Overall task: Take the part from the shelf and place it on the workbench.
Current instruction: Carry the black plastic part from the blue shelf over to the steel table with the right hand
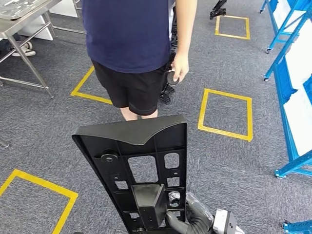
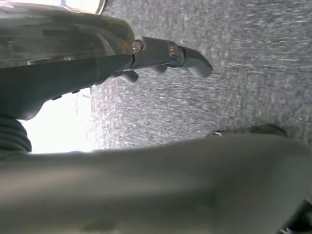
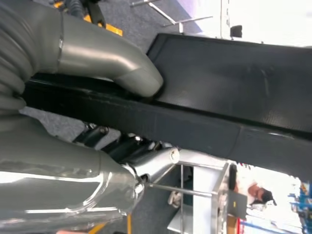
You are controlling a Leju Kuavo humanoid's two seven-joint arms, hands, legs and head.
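Observation:
The part is a large black plastic panel with ribs and square cut-outs, held upright close in front of me. My right hand grips its lower right edge. In the right wrist view the thumb presses on the panel's smooth face while darker fingers curl under its rim. My left hand hangs over the grey carpet with its fingers stretched out and nothing in them. The metal workbench stands at the far left.
A person in a dark shirt and black shorts stands right behind the panel, holding a small round black object. Blue shelves line the right side. Yellow tape squares mark the carpet.

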